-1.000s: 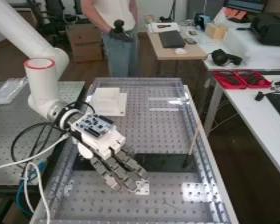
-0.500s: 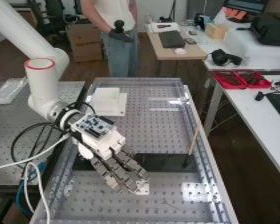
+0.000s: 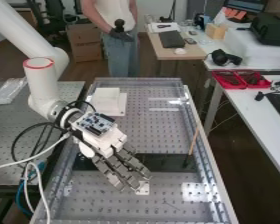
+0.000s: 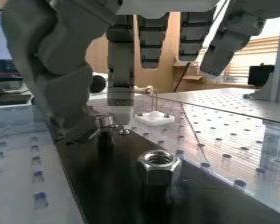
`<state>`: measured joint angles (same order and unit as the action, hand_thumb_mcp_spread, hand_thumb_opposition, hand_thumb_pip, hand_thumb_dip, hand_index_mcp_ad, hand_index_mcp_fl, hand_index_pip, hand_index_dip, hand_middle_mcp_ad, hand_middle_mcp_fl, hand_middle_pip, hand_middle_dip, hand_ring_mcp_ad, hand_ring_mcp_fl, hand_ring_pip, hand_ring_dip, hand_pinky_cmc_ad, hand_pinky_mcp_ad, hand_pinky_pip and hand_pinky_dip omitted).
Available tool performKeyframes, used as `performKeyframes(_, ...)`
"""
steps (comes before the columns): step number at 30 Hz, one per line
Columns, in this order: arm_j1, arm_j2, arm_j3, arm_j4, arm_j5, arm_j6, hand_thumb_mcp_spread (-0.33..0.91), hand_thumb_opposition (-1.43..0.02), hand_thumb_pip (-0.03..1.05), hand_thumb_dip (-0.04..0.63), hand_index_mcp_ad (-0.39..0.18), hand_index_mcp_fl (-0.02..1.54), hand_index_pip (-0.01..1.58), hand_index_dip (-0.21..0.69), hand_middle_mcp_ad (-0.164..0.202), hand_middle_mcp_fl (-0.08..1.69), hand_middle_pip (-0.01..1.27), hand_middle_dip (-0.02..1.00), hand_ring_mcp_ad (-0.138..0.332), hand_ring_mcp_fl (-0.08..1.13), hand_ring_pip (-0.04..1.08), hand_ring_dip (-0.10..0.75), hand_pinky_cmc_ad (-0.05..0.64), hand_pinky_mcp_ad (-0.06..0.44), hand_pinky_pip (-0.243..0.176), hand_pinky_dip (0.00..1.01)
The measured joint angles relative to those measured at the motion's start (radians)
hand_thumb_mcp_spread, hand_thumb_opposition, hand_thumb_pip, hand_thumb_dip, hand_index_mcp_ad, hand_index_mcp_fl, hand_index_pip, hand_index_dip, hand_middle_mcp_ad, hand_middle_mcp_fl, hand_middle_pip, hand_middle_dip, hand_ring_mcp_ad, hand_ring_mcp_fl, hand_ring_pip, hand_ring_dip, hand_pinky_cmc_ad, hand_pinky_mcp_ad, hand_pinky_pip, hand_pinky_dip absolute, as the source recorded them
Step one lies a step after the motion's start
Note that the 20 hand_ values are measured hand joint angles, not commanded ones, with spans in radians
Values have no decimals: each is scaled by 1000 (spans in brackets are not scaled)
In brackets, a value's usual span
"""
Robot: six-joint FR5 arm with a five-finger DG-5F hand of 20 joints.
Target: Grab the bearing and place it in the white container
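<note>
Wrist view: open hand [image 3: 105, 139] beside what's probably the bearing [image 4: 106, 120]; hex nut [image 4: 158, 167] nearby.

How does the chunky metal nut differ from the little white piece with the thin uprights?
The nut is a tall six-sided block; the white piece is low. The nut has a round hole, while the white piece carries uprights. The nut stands on the black strip, the white piece off it.
</note>
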<state>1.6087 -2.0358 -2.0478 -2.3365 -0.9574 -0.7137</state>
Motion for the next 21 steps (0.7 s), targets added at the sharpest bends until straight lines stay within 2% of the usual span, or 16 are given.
performKeyframes(9, -8, 24, -2, 10, -18, -13, 382, -829, 660, 281, -16, 215, 1543, 63, 45, 44, 126, 188, 176, -2, 86, 91, 340, 180, -75, 478)
performKeyframes(21, 10, 104, -27, 15, -89, -30, 382, -829, 660, 281, -16, 215, 1543, 63, 45, 44, 126, 188, 175, -2, 86, 93, 340, 182, -75, 469)
